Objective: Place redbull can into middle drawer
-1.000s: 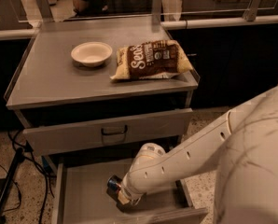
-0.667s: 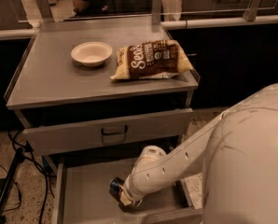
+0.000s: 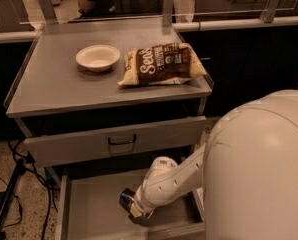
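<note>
Redbull can (image 3: 125,197), one, tilted, pinched between the closed jaws of gripper (image 3: 129,205), low inside open middle drawer (image 3: 93,215), cabinet top: one white bowl (image 3: 98,57), one chip bag (image 3: 161,64).

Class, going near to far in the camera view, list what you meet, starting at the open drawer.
The middle drawer, with the end effector low inside it by the redbull can → drawer front with loop handle → cabinet top bearing white bowl and chip bag.

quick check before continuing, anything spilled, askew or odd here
Nothing stands out. The chip bag lies flat beside the white bowl, nothing spilled; the gripper is down in the open middle drawer by the redbull can.
</note>
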`<action>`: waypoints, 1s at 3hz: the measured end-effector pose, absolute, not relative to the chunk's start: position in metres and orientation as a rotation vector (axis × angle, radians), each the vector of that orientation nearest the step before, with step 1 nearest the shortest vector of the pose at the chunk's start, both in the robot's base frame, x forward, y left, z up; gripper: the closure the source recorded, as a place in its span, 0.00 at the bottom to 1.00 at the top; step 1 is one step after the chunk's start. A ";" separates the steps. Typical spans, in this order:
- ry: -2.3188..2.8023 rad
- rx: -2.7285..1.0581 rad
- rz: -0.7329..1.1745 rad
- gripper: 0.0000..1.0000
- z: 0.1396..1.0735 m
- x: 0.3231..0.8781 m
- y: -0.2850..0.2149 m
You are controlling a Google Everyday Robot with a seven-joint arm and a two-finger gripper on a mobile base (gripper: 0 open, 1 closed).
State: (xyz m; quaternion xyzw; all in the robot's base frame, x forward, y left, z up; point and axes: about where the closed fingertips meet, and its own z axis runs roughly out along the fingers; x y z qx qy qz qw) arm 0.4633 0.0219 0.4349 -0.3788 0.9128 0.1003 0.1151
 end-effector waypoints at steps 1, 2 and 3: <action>2.655 -1.108 0.294 1.00 0.429 0.476 0.024; 2.660 -1.104 0.307 1.00 0.415 0.479 0.026; 2.684 -1.097 0.316 1.00 0.393 0.478 0.025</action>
